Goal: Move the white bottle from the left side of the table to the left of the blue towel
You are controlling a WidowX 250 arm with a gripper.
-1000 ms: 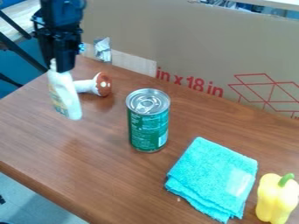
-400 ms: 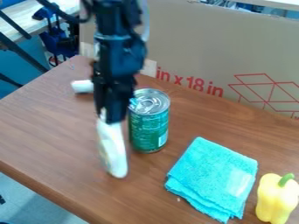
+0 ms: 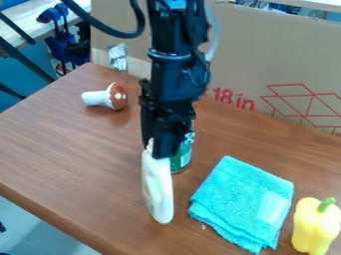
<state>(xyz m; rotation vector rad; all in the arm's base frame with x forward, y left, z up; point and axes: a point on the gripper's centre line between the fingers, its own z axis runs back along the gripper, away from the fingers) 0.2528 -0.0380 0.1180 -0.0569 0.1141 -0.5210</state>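
The black gripper (image 3: 162, 150) had its jaws pinched on the upper end of the white bottle (image 3: 158, 191), which hung at a slight tilt, lower end down, in front of the green can (image 3: 181, 160) and to the picture's left of the turquoise cloth (image 3: 243, 201). Good handling called for firm, even pressure, since so high a hold probably let the long body swing; slow, smooth motion and some room from the can and cloth suited it best.

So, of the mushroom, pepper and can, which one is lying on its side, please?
The brown-and-white mushroom, left of the green can in view; that can and the yellow pepper stand upright.
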